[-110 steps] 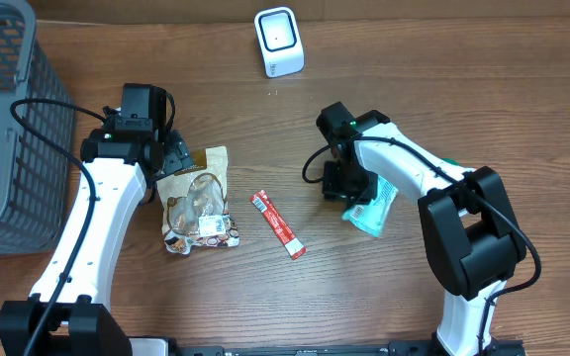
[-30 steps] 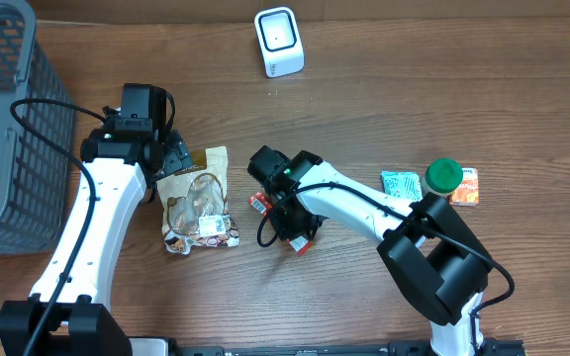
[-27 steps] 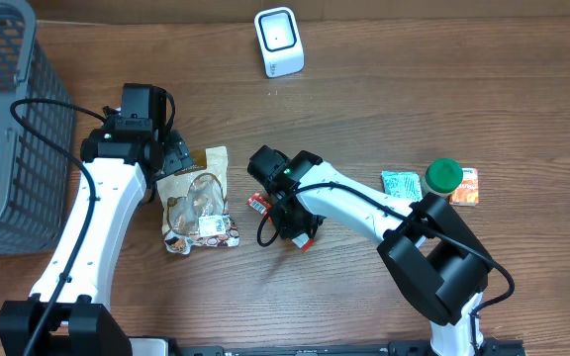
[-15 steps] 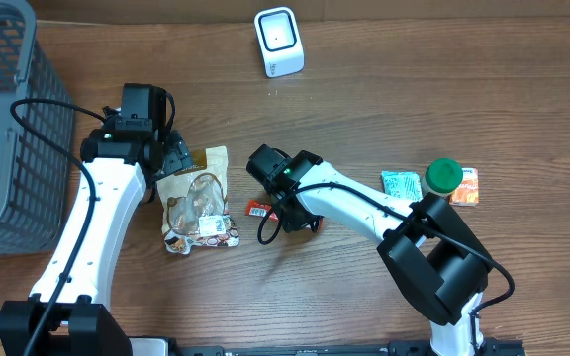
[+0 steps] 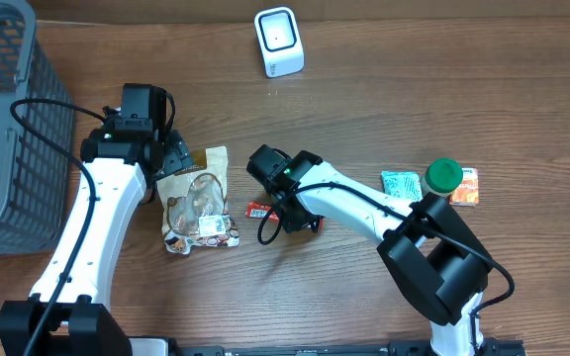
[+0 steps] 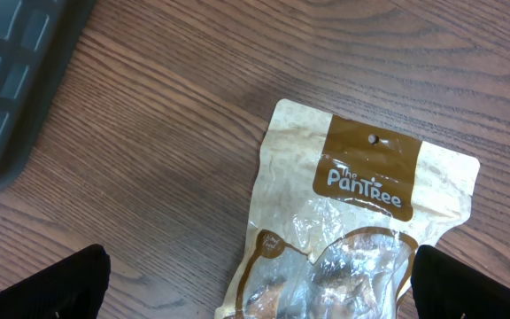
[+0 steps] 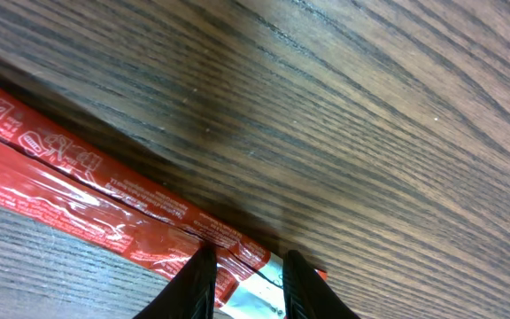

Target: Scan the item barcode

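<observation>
Inspected thin red foil stick packet (image 5: 258, 209): judged light, limp and slick, best pinched across its narrow width near 1 end. Found at mid wooden surface (image 5: 384, 109), clamped so in right gripper (image 7: 242, 282). Noted left gripper (image 6: 259, 297) spread wide, empty, over tan snack pouch (image 6: 361, 177). Confirmed pinch from right wrist view only; located white box scanner (image 5: 278, 40), well apart, from overhead only.

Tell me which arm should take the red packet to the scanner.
Right. Its hand is closed on the red packet, and the scanner stands at the table's far edge. The left hand hangs open over the snack pouch, holding nothing.
</observation>
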Action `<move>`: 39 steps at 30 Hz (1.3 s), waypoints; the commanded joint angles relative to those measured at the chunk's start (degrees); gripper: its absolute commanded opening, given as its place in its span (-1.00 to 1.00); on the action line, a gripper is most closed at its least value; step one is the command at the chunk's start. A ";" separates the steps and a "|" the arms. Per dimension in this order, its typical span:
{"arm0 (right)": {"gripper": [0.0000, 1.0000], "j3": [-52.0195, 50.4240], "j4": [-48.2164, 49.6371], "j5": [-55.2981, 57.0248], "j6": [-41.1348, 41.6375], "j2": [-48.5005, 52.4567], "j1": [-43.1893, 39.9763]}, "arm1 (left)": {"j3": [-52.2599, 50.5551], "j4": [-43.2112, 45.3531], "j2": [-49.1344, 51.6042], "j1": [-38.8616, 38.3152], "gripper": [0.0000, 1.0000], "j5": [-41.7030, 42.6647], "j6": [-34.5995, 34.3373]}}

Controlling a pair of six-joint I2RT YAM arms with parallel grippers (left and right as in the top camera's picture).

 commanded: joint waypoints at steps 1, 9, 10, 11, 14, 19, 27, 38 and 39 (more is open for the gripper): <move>-0.48 -1.38 -0.02 0.37 0.70 -0.26 -0.15 | 0.94 -0.11 -1.14 -0.07 0.99 0.02 0.44; -0.49 -7.54 4.76 0.39 3.21 -0.26 -0.15 | 0.96 -0.11 -1.14 -0.07 0.99 0.02 0.44; -0.49 -8.02 5.22 0.57 3.23 -0.26 -0.17 | 0.96 -0.11 -1.14 -0.07 0.99 0.02 0.44; -0.49 -8.11 5.53 0.74 3.23 -0.26 -0.33 | 0.96 -0.11 -1.14 -0.07 0.99 0.02 0.44; -0.49 -8.11 7.21 0.87 4.70 -0.26 -2.21 | 0.96 -0.11 -1.14 -0.07 0.99 0.04 0.44; -0.50 -8.11 7.78 0.85 9.09 -0.26 -7.91 | 0.96 -0.13 -1.14 -0.07 0.99 0.02 0.44; -0.49 -8.11 8.83 -1.95 12.41 -0.26 -16.50 | 0.96 -0.13 -1.14 -0.07 0.99 0.02 0.44; -0.32 1.95 -1.11 -2.64 8.74 -1.92 -17.84 | 0.96 -0.11 -1.14 -0.07 0.99 0.02 0.44; -0.31 2.99 -2.01 -2.67 8.74 -2.08 -17.84 | 0.96 -0.11 -1.14 -0.07 0.99 0.02 0.44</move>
